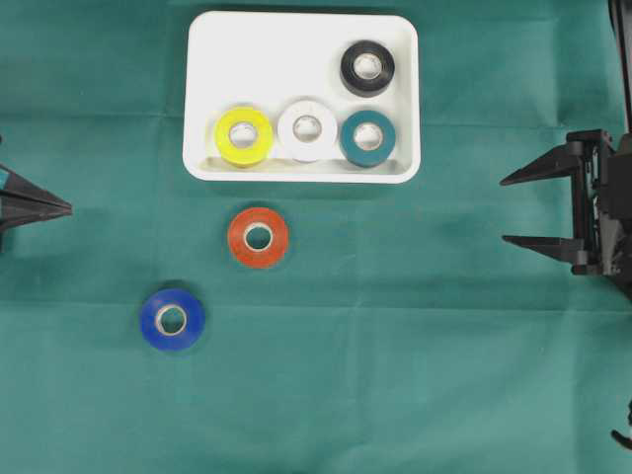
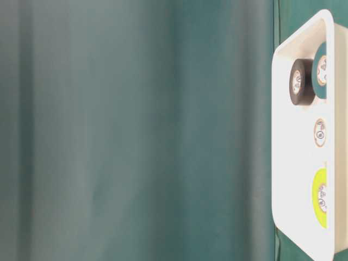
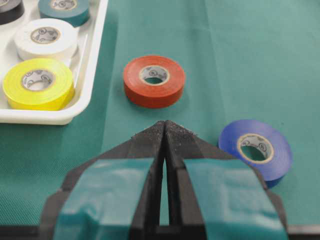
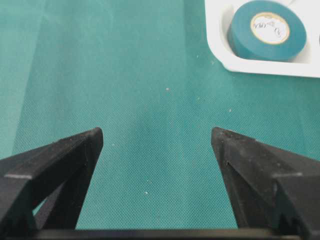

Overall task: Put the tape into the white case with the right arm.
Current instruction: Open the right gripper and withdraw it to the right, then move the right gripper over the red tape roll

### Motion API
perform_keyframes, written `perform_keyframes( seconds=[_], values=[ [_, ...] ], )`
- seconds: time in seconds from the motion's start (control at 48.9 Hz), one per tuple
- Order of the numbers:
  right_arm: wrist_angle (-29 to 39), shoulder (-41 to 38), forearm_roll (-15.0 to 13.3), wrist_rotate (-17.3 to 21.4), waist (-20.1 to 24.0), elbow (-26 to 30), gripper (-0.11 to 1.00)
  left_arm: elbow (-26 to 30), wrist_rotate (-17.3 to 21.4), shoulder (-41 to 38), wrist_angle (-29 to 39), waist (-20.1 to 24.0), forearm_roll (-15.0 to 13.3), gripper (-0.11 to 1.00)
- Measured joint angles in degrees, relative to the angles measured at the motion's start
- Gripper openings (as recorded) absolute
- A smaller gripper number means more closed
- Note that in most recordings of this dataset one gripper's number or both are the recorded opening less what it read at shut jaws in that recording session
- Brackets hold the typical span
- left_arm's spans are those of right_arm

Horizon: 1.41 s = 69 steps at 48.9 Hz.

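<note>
Overhead exterior view showed the white case (image 1: 301,39) at the far middle of the green cloth (image 1: 415,346), its long axis running left to right. Four rolls lay flat inside it, holes up: a yellow roll (image 1: 244,135), a white roll (image 1: 307,130) and a teal roll (image 1: 368,137) in a row along the near rim, and a black roll (image 1: 367,67) toward the far right corner. The far left part of the case floor was bare.

Two rolls lay flat on the cloth outside the case. The orange tape (image 1: 258,237) sat just near of the case's near rim, apart from it. The blue tape (image 1: 172,319) lay nearer and to the left, well apart from the orange one.

The right gripper (image 1: 509,209) stood at the right edge, jaws spread wide, gripping nothing, tips pointing left over bare cloth. Open cloth lay between it and both loose rolls.

The left gripper (image 1: 67,207) waited at the left edge, jaws pressed together, empty, pointing right.
</note>
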<state>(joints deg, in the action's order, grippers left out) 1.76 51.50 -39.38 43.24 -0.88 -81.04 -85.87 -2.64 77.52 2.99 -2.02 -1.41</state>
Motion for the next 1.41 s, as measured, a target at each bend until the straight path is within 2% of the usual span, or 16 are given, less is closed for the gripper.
perform_keyframes(
  seconds=[0.266, 0.531, 0.674, 1.022, 1.41],
  values=[
    [-2.02, -9.23, -0.88, -0.53, 0.35, 5.19, 0.63, 0.00, 0.00, 0.00, 0.00, 0.09, 0.00, 0.00],
    [-6.06, -22.41, -3.25, -0.62, 1.23, 12.48, 0.63, -0.09, 0.09, -0.09, 0.00, 0.18, 0.00, 0.00],
    [-6.59, -29.71, -3.43, -0.62, 1.32, 16.88, 0.63, 0.00, 0.09, -0.09, 0.00, 0.18, 0.00, 0.00],
    [-7.73, -45.97, -3.52, -0.62, 1.76, 30.94, 0.63, 0.00, 0.09, 0.00, 0.00, 0.18, 0.00, 0.00],
    [-7.82, -59.06, -3.43, -0.62, 3.52, 45.09, 0.63, 0.00, 0.09, 0.00, 0.00, 0.26, 0.00, 0.00]
  ],
)
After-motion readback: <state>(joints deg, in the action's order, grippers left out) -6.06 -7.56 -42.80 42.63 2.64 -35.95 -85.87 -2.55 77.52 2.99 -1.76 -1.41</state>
